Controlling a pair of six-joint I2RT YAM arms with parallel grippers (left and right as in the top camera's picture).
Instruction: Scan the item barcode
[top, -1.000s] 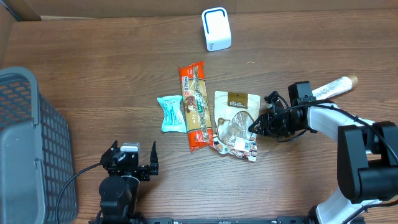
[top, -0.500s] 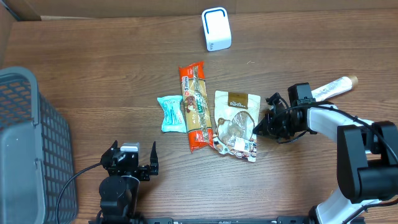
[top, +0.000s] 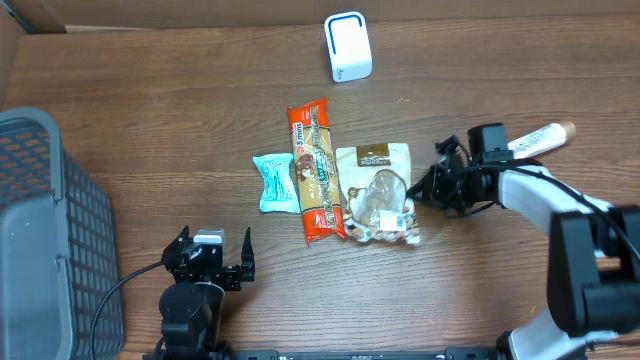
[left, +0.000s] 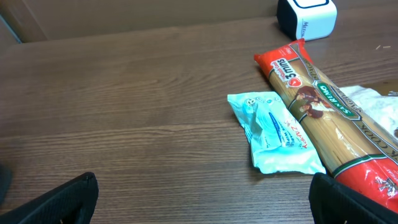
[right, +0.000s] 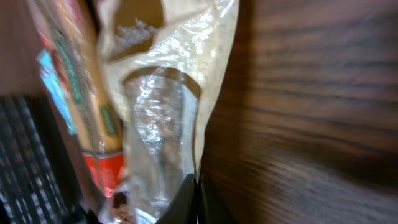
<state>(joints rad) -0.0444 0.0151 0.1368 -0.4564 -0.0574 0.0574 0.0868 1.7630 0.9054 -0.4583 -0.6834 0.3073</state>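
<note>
At centre right, my right tool is pinched shut on the edge of the snack pouch. I'd lift slowly and present its printed face to the white scanner at top centre.

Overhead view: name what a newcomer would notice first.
The right gripper, shut on the right edge of the windowed cream-white snack bag near the table's middle, draws the eye first. Next to that bag lies a long red pasta pack, and a white scanner stands at the far edge.

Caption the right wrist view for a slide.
Right gripper shut on the snack bag edge, pasta pack beside it.
</note>
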